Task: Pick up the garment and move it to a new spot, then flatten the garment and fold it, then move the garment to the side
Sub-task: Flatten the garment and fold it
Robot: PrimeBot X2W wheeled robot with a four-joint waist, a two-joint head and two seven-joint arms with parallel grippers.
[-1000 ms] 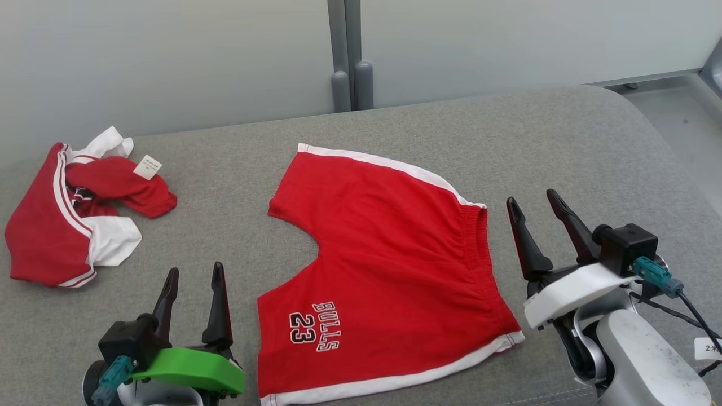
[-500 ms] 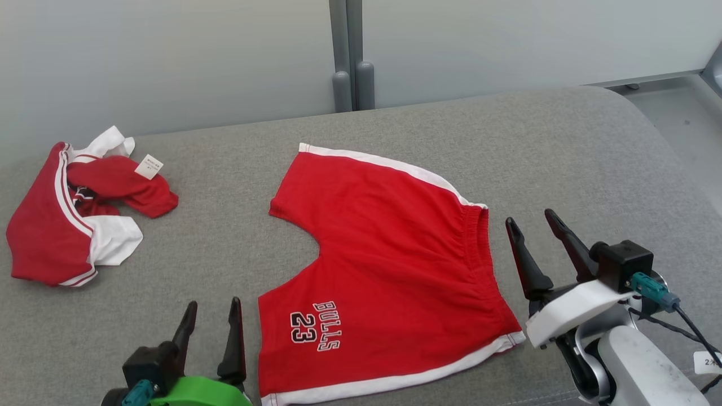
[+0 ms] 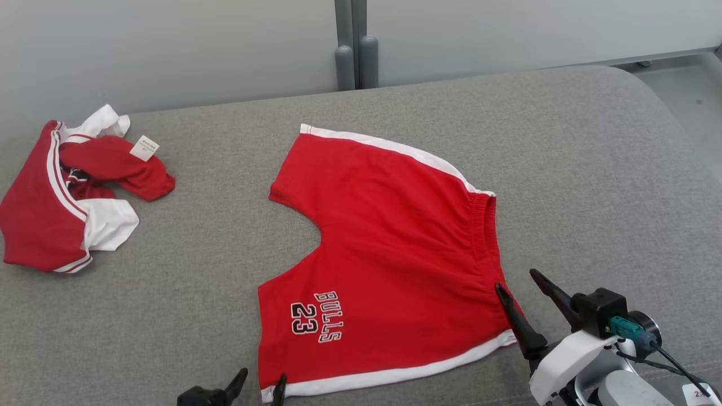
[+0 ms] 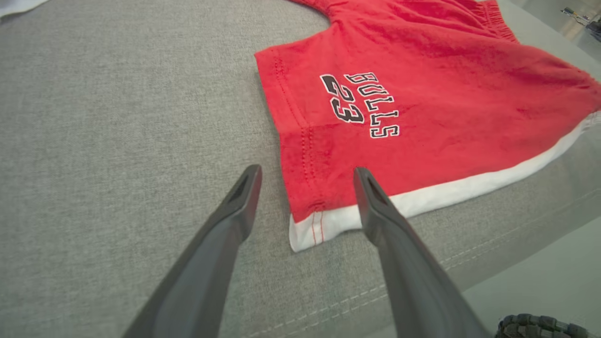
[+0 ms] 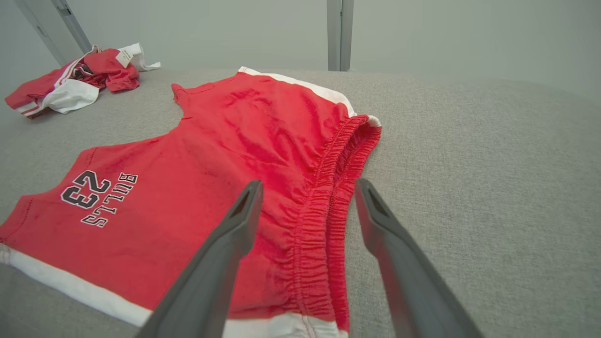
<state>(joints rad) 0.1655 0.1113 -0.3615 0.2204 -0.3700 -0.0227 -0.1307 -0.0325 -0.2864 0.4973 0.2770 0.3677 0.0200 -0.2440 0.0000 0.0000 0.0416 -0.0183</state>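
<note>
Though wide, grey fabric surface [image 3: 575, 169] under red shorts [image 3: 395, 248], pale wall [image 3: 169, 51] behind.

red shorts [image 3: 383, 254] printed "BULLS 23" in black-and-white lettering on one leg, other tags unreadable

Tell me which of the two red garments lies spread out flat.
The red shorts printed BULLS 23, in the middle of the grey surface, lie flat. The other red-and-white garment sits crumpled in a heap at the left.
</note>
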